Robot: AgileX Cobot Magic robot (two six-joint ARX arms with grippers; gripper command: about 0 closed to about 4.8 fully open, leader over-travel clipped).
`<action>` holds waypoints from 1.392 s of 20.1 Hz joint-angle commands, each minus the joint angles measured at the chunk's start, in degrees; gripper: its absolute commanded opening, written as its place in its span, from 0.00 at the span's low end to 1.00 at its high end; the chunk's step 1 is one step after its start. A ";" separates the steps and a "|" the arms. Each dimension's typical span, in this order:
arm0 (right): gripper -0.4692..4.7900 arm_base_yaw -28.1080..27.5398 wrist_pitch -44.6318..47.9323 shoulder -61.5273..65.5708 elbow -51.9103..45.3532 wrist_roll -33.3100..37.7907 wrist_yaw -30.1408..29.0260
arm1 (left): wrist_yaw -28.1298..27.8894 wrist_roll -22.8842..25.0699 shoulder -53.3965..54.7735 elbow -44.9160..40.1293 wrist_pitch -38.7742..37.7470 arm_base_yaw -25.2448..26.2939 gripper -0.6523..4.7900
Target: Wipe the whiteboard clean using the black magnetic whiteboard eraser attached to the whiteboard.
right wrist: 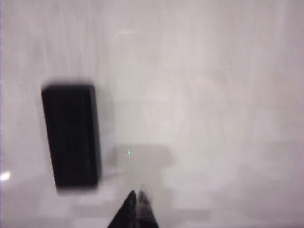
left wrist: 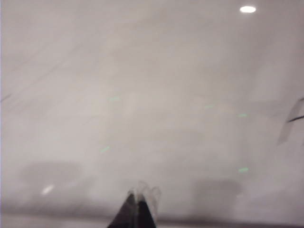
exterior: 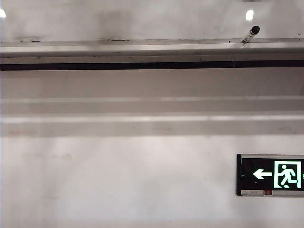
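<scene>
Neither arm shows up in the room camera, just the whiteboard [exterior: 142, 21] up top with its silver tray rail [exterior: 142, 50], a marker [exterior: 251, 34] propped on it, and an exit sign [exterior: 270, 175] lower right. Right claw [right wrist: 137, 202] is clenched and empty, facing the board near the black eraser [right wrist: 71, 135]. Left claw [left wrist: 138, 202] looks pinched closed too, aimed at bare smeary board.

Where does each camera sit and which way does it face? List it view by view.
Exterior view: off the arms, facing the wall, whiteboard tray rail, marker, exit sign; no arm visible.
Left wrist view: facing the whiteboard; shut left gripper shows.
Right wrist view: facing the whiteboard and black eraser; shut right gripper shows.
Shared: the whiteboard.
</scene>
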 commanded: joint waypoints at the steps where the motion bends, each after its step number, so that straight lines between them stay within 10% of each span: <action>1: 0.08 2.23 0.81 5.60 4.72 0.00 -0.79 | 5.27 -0.11 6.34 7.10 -1.31 -1.88 0.11; 3: 0.24 3.93 4.61 9.57 6.12 -0.59 -4.98 | 5.18 -0.11 10.36 11.10 -2.73 -4.44 0.11; 5: 0.72 4.52 10.01 12.83 6.10 -0.63 -7.96 | 5.18 -0.07 13.49 14.19 -4.26 -7.21 0.11; 7: 0.93 5.70 13.55 14.91 6.12 -0.63 -7.78 | 5.14 0.13 15.28 16.35 -5.75 -9.44 0.11; 19: 0.92 6.25 30.93 29.11 6.12 -2.14 -0.63 | 5.11 1.42 15.74 17.07 -4.09 -14.36 0.11; 23: 0.44 6.29 31.32 32.13 6.12 -2.14 2.27 | 5.11 1.40 15.76 17.07 -3.26 -14.36 0.11; 28: 0.26 7.04 32.74 32.20 6.95 -2.97 1.22 | 4.92 1.42 15.76 17.07 -3.32 -14.36 0.11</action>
